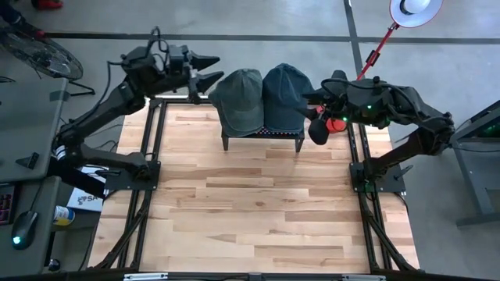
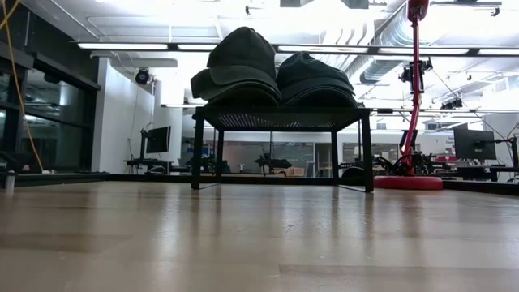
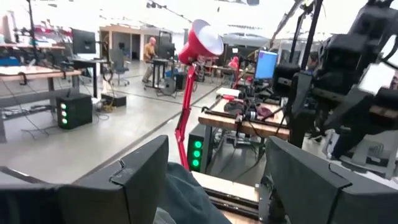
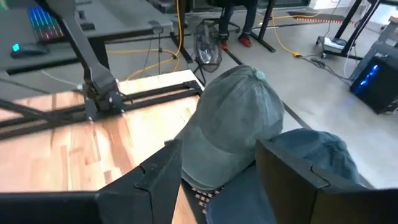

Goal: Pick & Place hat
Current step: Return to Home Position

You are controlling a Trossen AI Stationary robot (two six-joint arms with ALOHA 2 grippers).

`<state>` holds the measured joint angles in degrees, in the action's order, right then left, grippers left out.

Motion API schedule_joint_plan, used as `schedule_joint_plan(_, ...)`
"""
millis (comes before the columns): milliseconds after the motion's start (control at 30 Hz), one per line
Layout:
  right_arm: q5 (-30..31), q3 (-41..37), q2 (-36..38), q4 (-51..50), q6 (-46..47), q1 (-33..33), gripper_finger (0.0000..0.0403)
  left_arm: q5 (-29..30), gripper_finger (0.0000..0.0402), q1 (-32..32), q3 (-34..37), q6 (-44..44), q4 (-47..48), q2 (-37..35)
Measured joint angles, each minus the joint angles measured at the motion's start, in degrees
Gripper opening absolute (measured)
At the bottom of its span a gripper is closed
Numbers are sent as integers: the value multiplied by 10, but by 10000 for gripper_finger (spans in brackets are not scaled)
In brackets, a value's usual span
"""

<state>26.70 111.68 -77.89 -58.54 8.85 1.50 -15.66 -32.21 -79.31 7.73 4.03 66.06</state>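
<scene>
Counter (image 1: 258,211): a low black shelf (image 1: 262,134) stands at its far edge. On the shelf are the dark green caps (image 1: 238,97), piled the higher, with a bluish cap (image 1: 285,92) touching them. The left pincer (image 1: 209,69) hangs just beside the green pile, released and empty. The right pincer (image 1: 314,104) is likewise released beside the bluish cap. Judgement: the caps are light, with soft, collapsing crowns and stiff brims. The brim is the sound hold, since a pile may slide. A red lamp (image 1: 375,47) stands beyond.
</scene>
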Motion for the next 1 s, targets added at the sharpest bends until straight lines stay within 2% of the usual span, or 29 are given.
schedule_joint_plan(200, -3, 0, 13, -24, 7, 0, 196, 4, 266, 0, -1, -4, 72, -58)
schedule_joint_plan(400, -62, 0, 34, -110, 62, 2, 196, 4, 266, 0, -1, -36, 219, -133)
schedule_joint_plan(500, -29, -26, 48, -142, 106, 11, 196, 17, 266, 0, 12, -55, 299, -174)
schedule_joint_plan(567, -2, -77, 67, -116, 123, 19, 196, 25, 266, 0, 38, -63, 349, -202)
schedule_joint_plan(667, -1, -191, 109, -17, 133, 26, 196, 24, 266, 0, 101, -59, 365, -248)
schedule_joint_plan(767, -24, -339, 164, 143, 134, 28, 196, 22, 266, 0, 179, -31, 346, -300)
schedule_joint_plan(900, -80, -544, 241, 397, 136, 25, 196, 16, 266, 0, 301, 33, 268, -381)
schedule_joint_plan(1000, -98, -666, 291, 557, 139, 18, 196, 4, 266, 0, 389, 73, 190, -438)
